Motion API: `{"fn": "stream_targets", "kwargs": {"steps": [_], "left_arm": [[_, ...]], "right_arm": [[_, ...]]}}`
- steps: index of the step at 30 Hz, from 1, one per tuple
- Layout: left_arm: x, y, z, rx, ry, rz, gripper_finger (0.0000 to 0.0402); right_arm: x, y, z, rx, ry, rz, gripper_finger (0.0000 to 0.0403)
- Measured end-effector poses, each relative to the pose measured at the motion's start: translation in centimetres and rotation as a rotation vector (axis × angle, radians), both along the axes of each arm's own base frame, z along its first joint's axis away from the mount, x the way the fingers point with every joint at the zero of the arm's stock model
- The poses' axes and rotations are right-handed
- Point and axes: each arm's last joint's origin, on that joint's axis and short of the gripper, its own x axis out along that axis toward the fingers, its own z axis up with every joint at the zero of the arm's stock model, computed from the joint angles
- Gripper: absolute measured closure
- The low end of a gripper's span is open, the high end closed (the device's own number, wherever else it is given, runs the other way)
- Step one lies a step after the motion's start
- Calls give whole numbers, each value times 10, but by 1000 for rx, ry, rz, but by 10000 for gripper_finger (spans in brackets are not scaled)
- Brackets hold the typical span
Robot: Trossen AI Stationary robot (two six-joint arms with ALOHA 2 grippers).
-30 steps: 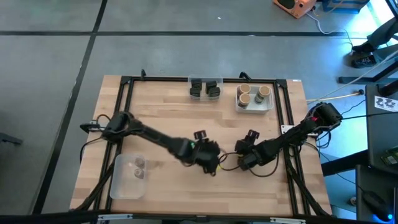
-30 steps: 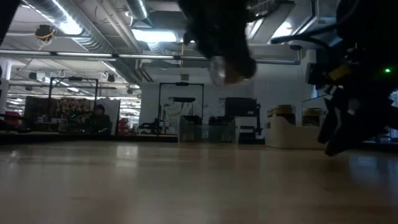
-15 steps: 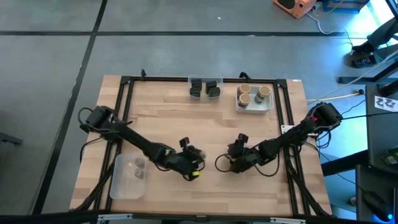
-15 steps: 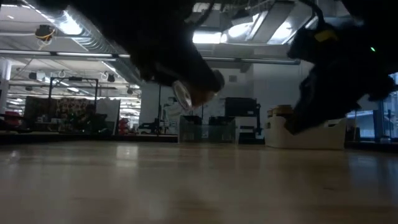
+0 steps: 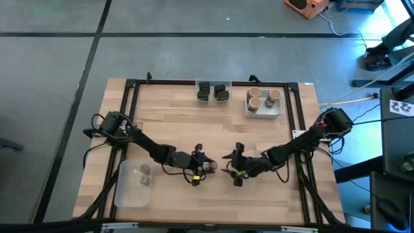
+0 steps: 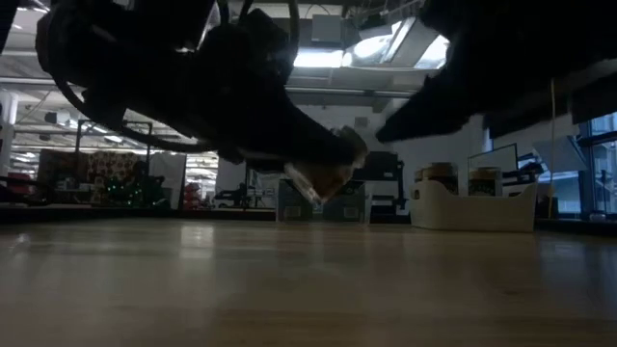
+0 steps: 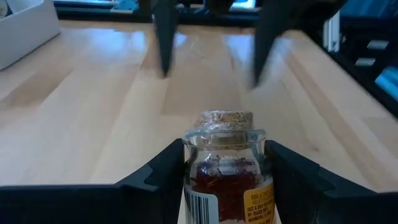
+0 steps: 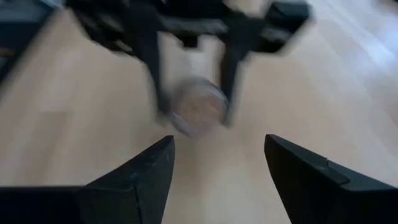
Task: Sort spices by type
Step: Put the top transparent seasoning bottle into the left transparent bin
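Note:
My left gripper (image 5: 206,166) is shut on a tiny glass jar (image 7: 224,168) with a cork top (image 7: 225,118) and red threads inside. It hangs above the table's middle, a little toward the near edge. My right gripper (image 5: 234,167) is open and faces the jar from the table's right, a short gap away. In the right wrist view the jar (image 8: 198,112) shows ahead of my open fingers (image 8: 149,168). Two more tiny jars (image 5: 143,171) stand in a clear tray. Dark boxy jars (image 5: 213,92) and tan-topped jars (image 5: 262,98) stand at the far edge. My left gripper pinches the tiny jar by the sides of its glass body (image 7: 194,174), between the two fingers (image 7: 165,165). The fingers come about level from the table's left. The cork end points out past the fingertips. In the low view the jar (image 6: 323,178) is tilted and lifted clear of the table.
A clear shallow tray (image 5: 126,191) lies near the table's near-left corner. A white tray (image 5: 279,109) holds the tan-topped jars at the far right. A black frame (image 5: 129,97) runs around the tabletop. Bare wood lies between the grippers and the far jars.
My left gripper, with the jar, has shifted toward the table's left and come down, and the jar has tipped. My right gripper has moved toward the table's left, closing most of the gap to the jar.

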Motion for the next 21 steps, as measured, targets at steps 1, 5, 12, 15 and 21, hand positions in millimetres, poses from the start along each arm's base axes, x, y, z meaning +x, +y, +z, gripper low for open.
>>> {"fn": "stream_targets", "kwargs": {"steps": [1,5,12,15,21], "left_arm": [[0,0,0,13,5,-3,229],[1,-1,2,59,-21,-28,229],[4,0,7,157,-62,-54,229],[5,3,7,168,-63,-48,229],[9,10,-6,143,-36,-68,229]], "right_arm": [[2,-1,2,17,-17,24,155],[9,-6,7,89,-55,90,155],[10,-15,0,106,35,118,155],[5,-18,-8,78,123,87,155],[11,-16,-24,93,135,68,160]]}}
